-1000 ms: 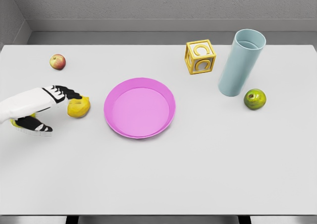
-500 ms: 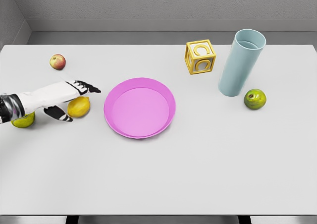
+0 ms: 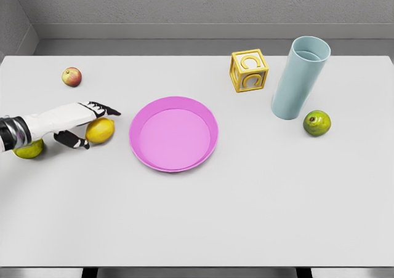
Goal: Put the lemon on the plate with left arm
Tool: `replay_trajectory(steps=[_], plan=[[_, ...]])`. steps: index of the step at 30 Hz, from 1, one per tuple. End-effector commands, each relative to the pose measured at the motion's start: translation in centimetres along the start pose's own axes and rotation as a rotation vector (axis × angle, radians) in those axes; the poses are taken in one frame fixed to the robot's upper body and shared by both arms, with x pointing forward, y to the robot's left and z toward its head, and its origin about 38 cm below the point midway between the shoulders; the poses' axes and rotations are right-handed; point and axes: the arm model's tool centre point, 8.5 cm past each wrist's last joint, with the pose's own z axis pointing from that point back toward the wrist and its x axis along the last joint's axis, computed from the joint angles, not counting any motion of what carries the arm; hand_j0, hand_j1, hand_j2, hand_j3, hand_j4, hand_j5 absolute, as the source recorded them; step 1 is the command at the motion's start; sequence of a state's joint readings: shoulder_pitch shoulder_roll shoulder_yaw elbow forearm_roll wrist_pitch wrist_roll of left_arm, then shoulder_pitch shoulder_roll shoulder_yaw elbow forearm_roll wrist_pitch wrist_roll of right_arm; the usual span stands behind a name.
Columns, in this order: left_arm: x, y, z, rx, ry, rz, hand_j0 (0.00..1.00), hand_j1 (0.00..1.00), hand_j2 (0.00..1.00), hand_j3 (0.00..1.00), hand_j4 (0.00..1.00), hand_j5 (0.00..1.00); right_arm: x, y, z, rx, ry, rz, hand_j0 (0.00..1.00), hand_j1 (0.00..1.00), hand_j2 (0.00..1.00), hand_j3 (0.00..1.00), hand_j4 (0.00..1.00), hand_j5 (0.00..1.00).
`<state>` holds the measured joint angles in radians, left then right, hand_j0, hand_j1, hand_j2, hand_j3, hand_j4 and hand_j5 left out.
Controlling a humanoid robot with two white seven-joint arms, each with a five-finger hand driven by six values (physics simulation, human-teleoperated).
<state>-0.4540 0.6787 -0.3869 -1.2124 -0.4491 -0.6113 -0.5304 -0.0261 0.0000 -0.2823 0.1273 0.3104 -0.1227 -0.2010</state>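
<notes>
Reaching over the lemon, the left hand has fingers spread above it, thumb beside, not clamped.

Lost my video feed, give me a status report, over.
Left hand open around the lemon, no firm grasp seen. Lemon on the table, left of the pink plate. Path to plate unobstructed. Right arm not in view.

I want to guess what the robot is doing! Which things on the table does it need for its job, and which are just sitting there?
Needed for the job:
lemon
pink plate
left hand, at the lemon

Just lying about:
red apple
yellow letter block
blue cup
green fruit by the cup
yellow-green fruit under the arm
</notes>
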Motion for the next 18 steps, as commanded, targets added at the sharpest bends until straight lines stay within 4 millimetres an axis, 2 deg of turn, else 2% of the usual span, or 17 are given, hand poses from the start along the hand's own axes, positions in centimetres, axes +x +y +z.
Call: replay_trajectory(steps=[1,3,6,12,15,18], plan=[[-0.2,-0.1,0.2,-0.017,0.007,-0.002,1.00,1.00,1.00,1.00,1.00,1.00,0.0,0.0,0.0,0.000,0.000,0.000,1.00,1.00,1.00,1.00,1.00,1.00],[0.1,-0.2,0.0,-0.033,0.000,-0.010,1.00,1.00,1.00,1.00,1.00,1.00,0.0,0.0,0.0,0.000,0.000,0.000,1.00,1.00,1.00,1.00,1.00,1.00],[0.4,-0.2,-0.3,-0.079,-0.010,-0.023,0.82,0.82,0.82,0.82,0.82,0.82,0.0,0.0,0.0,0.000,0.000,0.000,1.00,1.00,1.00,1.00,1.00,1.00],[0.7,0.3,-0.8,-0.089,-0.022,-0.035,0.74,0.74,0.74,0.74,0.74,0.74,0.0,0.0,0.0,0.000,0.000,0.000,1.00,1.00,1.00,1.00,1.00,1.00],[0.8,0.5,-0.9,-0.088,-0.024,-0.040,0.66,0.66,0.66,0.66,0.66,0.66,-0.1,0.0,0.0,0.000,0.002,0.000,1.00,1.00,1.00,1.00,1.00,1.00],[0.7,0.8,-0.8,-0.079,-0.024,-0.038,0.64,0.64,0.64,0.64,0.64,0.64,0.0,0.0,0.0,0.000,0.000,0.000,1.00,1.00,1.00,1.00,1.00,1.00]])
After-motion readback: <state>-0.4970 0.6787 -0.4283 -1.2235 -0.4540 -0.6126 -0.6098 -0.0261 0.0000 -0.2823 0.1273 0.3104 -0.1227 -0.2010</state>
